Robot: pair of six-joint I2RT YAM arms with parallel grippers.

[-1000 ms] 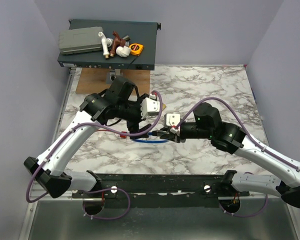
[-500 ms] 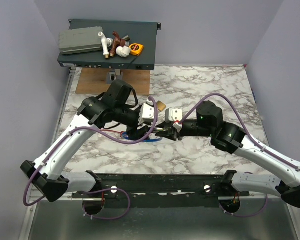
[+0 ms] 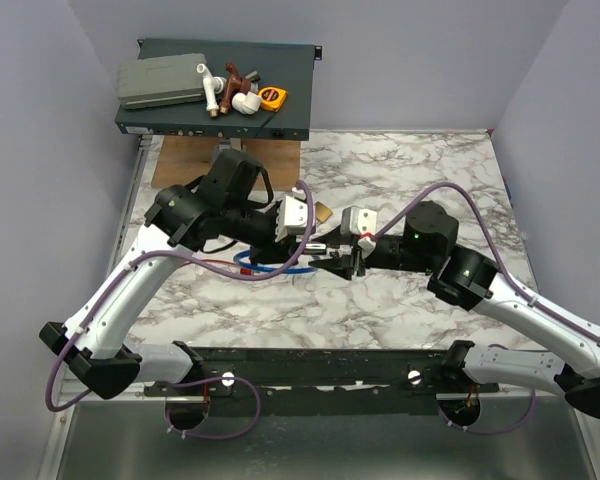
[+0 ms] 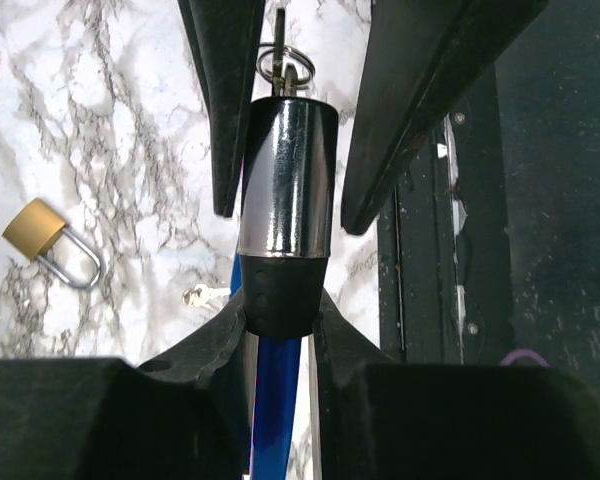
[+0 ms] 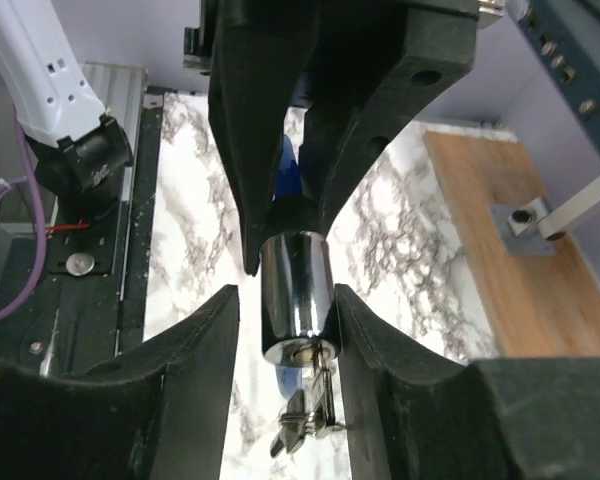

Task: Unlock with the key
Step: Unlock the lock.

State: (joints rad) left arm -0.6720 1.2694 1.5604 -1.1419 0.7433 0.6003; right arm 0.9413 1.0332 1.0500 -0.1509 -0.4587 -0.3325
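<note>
While the left jaws clamp the black collar (image 4: pixel 280 290) of the cable lock (image 4: pixel 285 180) and hold it in the air over the middle of the counter (image 3: pixel 430 170), the right jaws stand apart on either side of its chrome barrel, gripping nothing. The key (image 5: pixel 310 415) hangs with its ring at the barrel's keyhole end, between the right fingers, and seems to be seated in the lock.

To do this step well, the right jaws probably need to draw back along the barrel until they pinch the key's head flat. They should then turn about the barrel's own axis, with the left grip firm so that the lock does not twist along.

Room is tight where the arms meet nose to nose. Bare marble lies toward the right edge and the far right corner. A brass padlock (image 4: pixel 42 232) and a small loose key (image 4: pixel 205 293) lie on the counter below, on the far side of the held lock. The dark rail at the near edge leaves little room that way.
</note>
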